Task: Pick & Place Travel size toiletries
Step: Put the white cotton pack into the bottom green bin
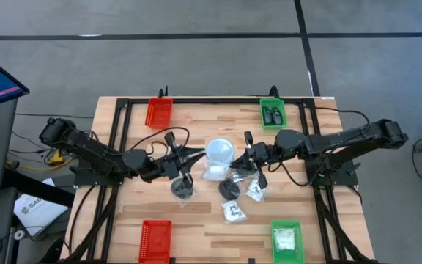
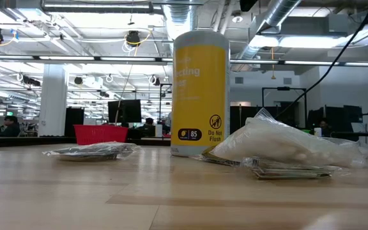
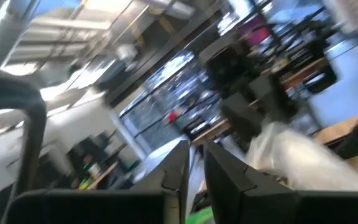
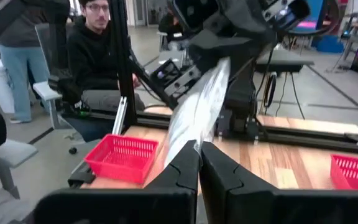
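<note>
My right gripper hovers right of the yellow jar, whose pale lid shows from above, and is shut on a long clear packet. My left gripper is slightly open and hovers left of the jar, facing the right one. The packet's far end reaches toward it; whether they touch, I cannot tell. Other toiletries lie on the table: a black roundish piece in clear wrap, another, and white packets. My right gripper pinches the clear packet between its two fingers by one narrow end. The packet sticks out ahead of the fingers toward the table's left side, lifted clear of the table and slanting upward.
There are several trays at the table's corners: red ones far left and near left, a green one far right with dark items, and a green one near right with white packets. A person sits beyond the left edge.
</note>
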